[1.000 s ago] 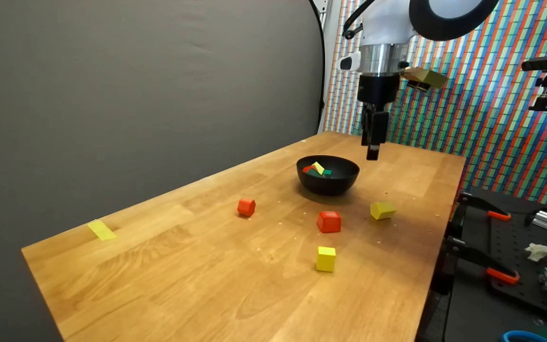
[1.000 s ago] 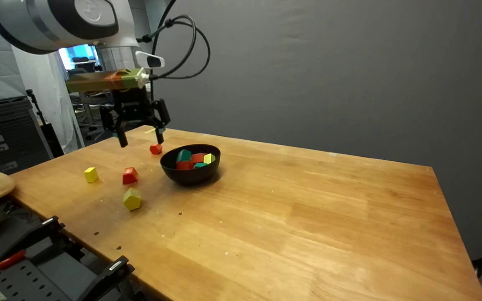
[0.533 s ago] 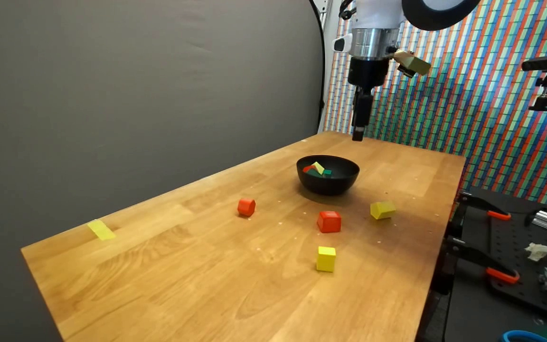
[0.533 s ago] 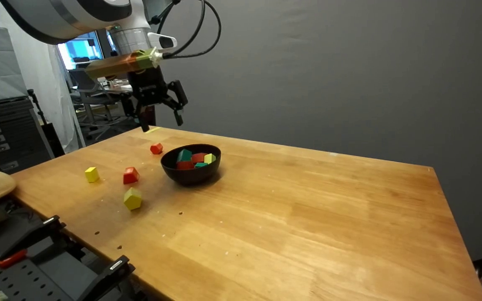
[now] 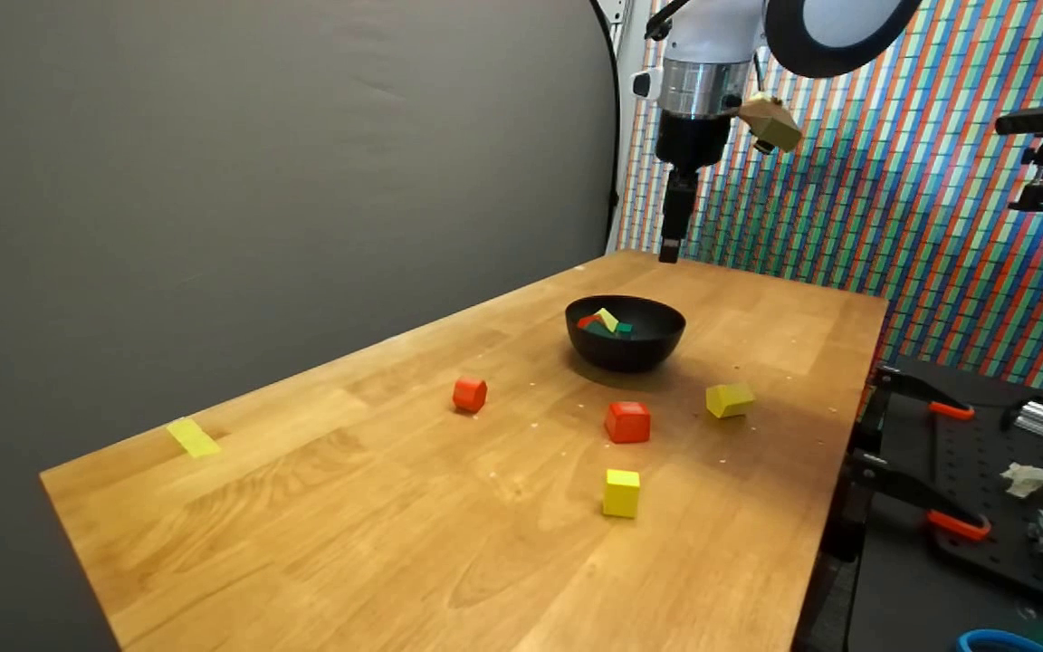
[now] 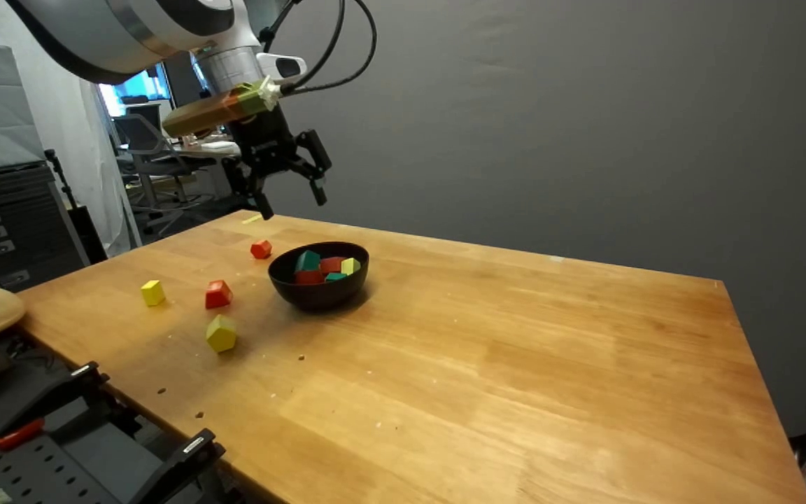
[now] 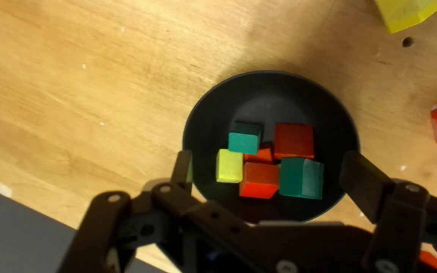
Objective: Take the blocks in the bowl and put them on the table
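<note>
Grey backdrop (image 5: 286, 208) is walling off one long side of the wooden table (image 5: 331, 543). In an exterior view the gripper (image 5: 669, 254) is hanging above the black bowl (image 5: 626, 356), clear of its rim. Two loose red blocks (image 5: 627, 423) and two loose yellow blocks (image 5: 621, 496) are lying below the gripper, toward the camera.

In an exterior view its jaws are standing wide apart, holding nothing; the target blocks (image 6: 331, 264) are sitting in the bowl, beneath. Black clamps (image 6: 175, 466) are standing by the table's edge, well apart from the gripper.

Wrist view: teal block (image 7: 244, 141), yellow cube (image 7: 229, 166), dark green block (image 7: 296, 178) and red cubes (image 7: 260, 180) are crowding together below the jaws. A pick is probably coming up. Teal block is looking favourable: bare bowl one side, narrow gap other. Doing it well is likely meaning centring overhead, narrowing the jaws to clear the rim, descending straight. Neighbouring blocks and rim are standing in the way.
</note>
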You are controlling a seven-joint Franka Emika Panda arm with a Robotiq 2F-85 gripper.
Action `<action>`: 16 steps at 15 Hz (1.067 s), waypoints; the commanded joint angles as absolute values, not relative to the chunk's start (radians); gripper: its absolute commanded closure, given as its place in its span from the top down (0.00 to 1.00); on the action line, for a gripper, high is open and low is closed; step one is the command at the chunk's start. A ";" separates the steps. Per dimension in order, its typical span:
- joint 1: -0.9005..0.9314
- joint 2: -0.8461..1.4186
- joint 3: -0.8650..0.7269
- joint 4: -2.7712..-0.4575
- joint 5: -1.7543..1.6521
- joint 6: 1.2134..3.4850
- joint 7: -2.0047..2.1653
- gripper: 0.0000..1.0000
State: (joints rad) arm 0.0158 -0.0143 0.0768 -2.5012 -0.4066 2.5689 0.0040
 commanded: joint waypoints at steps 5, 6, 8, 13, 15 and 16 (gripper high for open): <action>0.026 0.241 0.030 -2.303 -0.414 2.644 0.020 1.00; 0.029 0.267 0.027 -2.289 -0.415 2.646 0.015 1.00; 0.036 0.315 0.016 -2.267 -0.424 2.644 0.021 1.00; 0.050 0.393 -0.001 -2.231 -0.417 2.660 0.026 0.89; 0.052 0.417 -0.003 -2.217 -0.412 2.667 0.021 0.90; 0.053 0.429 -0.005 -2.208 -0.411 2.672 0.022 0.90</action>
